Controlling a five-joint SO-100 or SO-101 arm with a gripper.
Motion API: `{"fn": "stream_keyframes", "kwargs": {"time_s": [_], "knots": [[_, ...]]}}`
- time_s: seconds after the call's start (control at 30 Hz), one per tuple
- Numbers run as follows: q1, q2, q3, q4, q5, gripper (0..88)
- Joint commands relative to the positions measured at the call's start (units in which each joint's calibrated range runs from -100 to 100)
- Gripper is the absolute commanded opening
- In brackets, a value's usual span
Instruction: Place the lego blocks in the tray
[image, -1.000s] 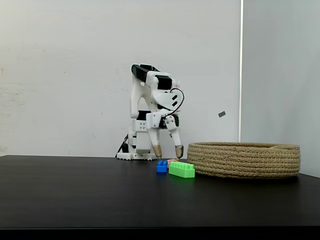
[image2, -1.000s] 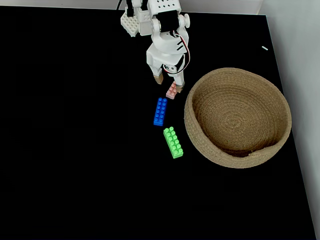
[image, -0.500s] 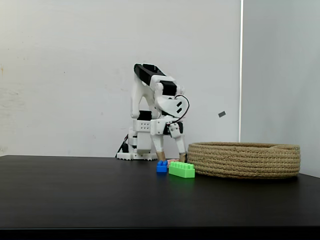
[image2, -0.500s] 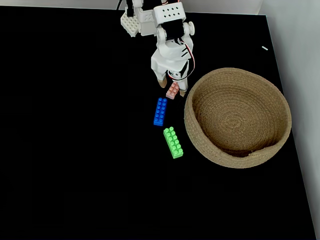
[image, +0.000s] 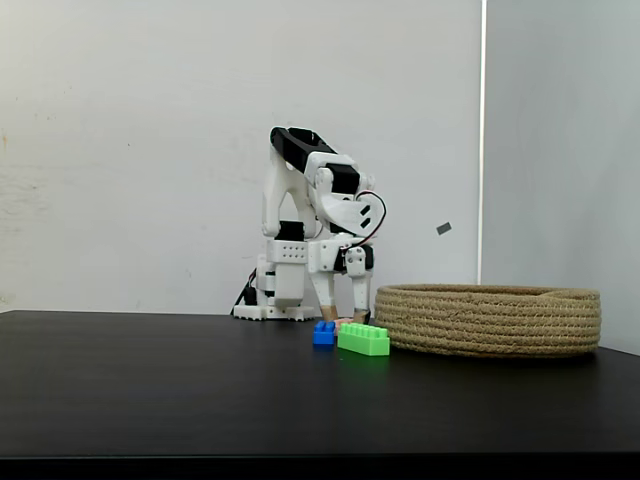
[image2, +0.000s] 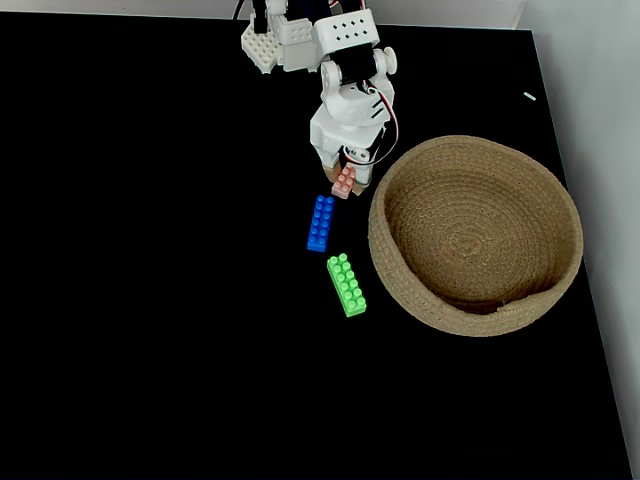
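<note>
The small pale orange-pink lego block (image2: 344, 182) lies on the black table just left of the tray (image2: 378, 236), a wide low basket of coiled tan rope (image: 490, 320). My gripper (image2: 345, 179) is lowered right over that block, one finger close on each side; contact cannot be judged. From the side, the gripper (image: 343, 312) reaches down to the table behind the other blocks. The blue block (image2: 320, 222) (image: 323, 333) lies just in front, and the long green block (image2: 346, 285) (image: 363, 340) lies nearer still, beside the tray's wall.
The arm's white base (image2: 262, 45) stands at the table's far edge, against a white wall (image: 130, 150). The tray holds nothing. Bare black tabletop (image2: 150, 300) spreads to the left and front of the blocks.
The gripper has moved forward and down over the pink block, and its fingers have drawn closer together around it. No block has moved.
</note>
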Motion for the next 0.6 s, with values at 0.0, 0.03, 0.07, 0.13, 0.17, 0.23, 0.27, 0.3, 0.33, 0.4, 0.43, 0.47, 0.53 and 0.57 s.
{"fn": "stream_keyframes", "kwargs": {"time_s": [0.0,0.03,0.07,0.13,0.17,0.23,0.27,0.3,0.33,0.4,0.43,0.47,0.53,0.57], "knots": [[0.91,-1.54,-0.95,0.69,0.88,0.0],[1.74,-3.09,-1.04,1.78,1.37,0.0],[2.73,-4.89,-1.13,2.94,2.00,0.0],[5.12,-9.62,-1.04,5.69,4.15,0.0],[6.52,-12.12,-1.49,7.44,5.23,0.0],[8.91,-17.96,-2.41,9.77,7.91,0.0],[9.98,-20.63,-3.59,11.02,8.89,0.0],[10.89,-22.69,-5.23,12.19,10.06,0.0],[11.47,-24.16,-7.15,13.27,11.23,0.0],[11.88,-25.10,-11.71,13.60,12.99,0.0],[11.47,-24.76,-14.44,13.69,13.43,0.0],[10.73,-23.98,-17.09,13.44,13.68,0.0],[8.50,-21.58,-22.74,13.19,14.26,0.0],[7.02,-20.03,-25.39,12.94,14.65,0.0]]}}
